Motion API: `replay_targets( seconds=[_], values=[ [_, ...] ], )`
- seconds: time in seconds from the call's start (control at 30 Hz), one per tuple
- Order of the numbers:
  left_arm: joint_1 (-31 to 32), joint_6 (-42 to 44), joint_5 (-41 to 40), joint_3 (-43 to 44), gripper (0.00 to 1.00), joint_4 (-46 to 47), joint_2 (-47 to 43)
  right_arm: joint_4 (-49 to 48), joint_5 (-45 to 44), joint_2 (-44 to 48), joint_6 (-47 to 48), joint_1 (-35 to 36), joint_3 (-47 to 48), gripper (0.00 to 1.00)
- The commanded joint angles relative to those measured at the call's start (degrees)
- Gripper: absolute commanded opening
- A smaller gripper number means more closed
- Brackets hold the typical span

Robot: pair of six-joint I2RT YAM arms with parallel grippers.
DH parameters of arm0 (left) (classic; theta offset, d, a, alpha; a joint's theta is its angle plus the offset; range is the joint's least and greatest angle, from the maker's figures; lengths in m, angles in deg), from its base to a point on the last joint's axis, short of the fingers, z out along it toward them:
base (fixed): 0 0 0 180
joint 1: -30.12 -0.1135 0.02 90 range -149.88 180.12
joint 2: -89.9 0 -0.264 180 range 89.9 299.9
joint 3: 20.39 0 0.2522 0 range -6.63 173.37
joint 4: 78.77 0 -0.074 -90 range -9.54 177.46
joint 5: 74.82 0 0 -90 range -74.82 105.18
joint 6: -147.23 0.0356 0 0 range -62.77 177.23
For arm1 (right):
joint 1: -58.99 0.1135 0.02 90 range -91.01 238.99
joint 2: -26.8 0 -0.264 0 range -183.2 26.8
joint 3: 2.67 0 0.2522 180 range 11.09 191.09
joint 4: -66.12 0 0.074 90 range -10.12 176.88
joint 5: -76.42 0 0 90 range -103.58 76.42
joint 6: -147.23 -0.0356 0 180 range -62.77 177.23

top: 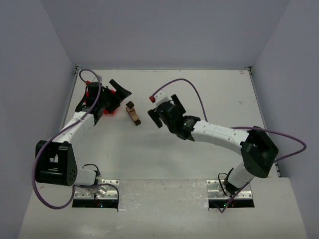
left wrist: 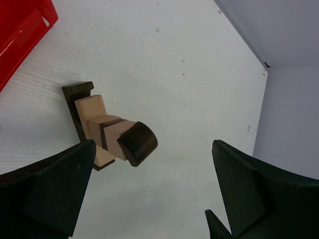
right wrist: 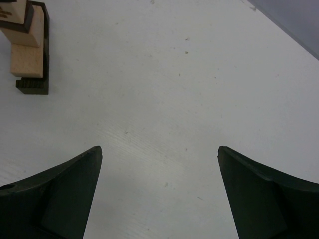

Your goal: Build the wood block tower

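wood block tower (top: 132,112) mid table (top: 199,159), well off edges, red bin (left wrist: 20,35) near

From my console the left arm (top: 75,125) and the right arm (top: 215,133) look built alike, with white tubular links between chunky black joint housings, each bolted to a silver metal base plate (top: 110,183). A thin purple cable (top: 185,80) runs in loose loops along each arm, and the right arm's cable ends in a small red connector (top: 152,99). On my wrist feeds the left hand (left wrist: 153,164) and the right hand (right wrist: 159,164) each show two matte black, wedge-shaped fingers (right wrist: 264,196) with a slightly greyer flat face on the inner side.
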Motion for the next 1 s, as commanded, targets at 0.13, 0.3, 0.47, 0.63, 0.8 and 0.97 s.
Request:
replay_targets(
  seconds=[0.13,0.3,0.47,0.63,0.8,0.97],
  values=[
    [0.56,-0.36,-6.71,-2.65,1.0,-1.67,-6.6,-1.61,15.44,-2.76,2.72,-0.17,6.72,0.99],
    [0.49,-2.12,-18.36,-2.33,1.0,-7.75,-9.1,-1.96,17.69,-8.93,-0.91,-0.17,14.32,0.99],
    [-0.24,-5.63,-32.4,-1.54,1.0,-15.57,-11.89,0.46,20.37,-16.33,-6.29,-0.17,23.54,0.99],
    [-0.4,-7.06,-36.62,-2.73,1.0,-16.89,-14.72,2.76,19.17,-22.83,-8.74,-0.17,33.05,0.98],
    [-0.41,-7.15,-37.74,-3.72,1.0,-16.68,-16.27,3.45,17.68,-29.29,-8.97,-0.17,39.68,0.81],
    [-0.41,-7.08,-37.77,-3.89,1.0,-16.47,-16.48,5.68,17.68,-33.4,-7.91,-0.26,45.52,0.71]
  ],
)
